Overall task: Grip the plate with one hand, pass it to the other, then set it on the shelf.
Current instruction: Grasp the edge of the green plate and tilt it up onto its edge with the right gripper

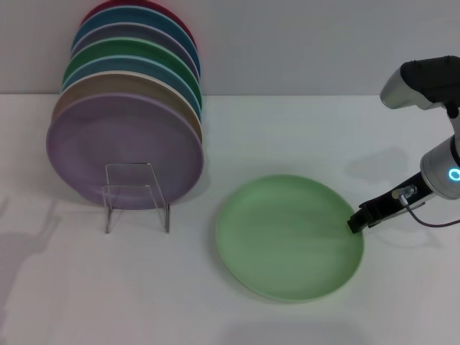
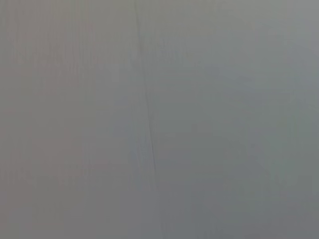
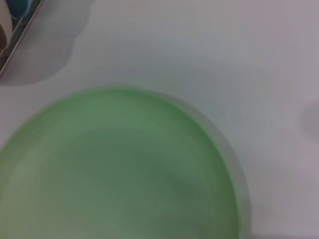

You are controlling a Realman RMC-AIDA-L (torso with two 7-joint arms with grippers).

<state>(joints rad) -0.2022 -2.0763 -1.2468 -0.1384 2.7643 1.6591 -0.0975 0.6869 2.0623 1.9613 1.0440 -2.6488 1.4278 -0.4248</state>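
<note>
- I see my right gripper [image 1: 357, 221] at the edge of the pale green plate [image 1: 289, 237]. I think it sits low there to catch the rim.
- I cannot tell if it is closed on the rim or not.
- The plate lies flat on the white table [image 1: 302, 144], reaching out from the gripper tip toward the rack. My right wrist camera shows the plate [image 3: 119, 169] right under it.
- The wire shelf [image 1: 136, 195] stands well beyond the plate, with a row of plates [image 1: 126, 136] leaning upright in it.
- My left gripper is not in sight. Its camera shows only grey.
- I think the grab is just starting.
</note>
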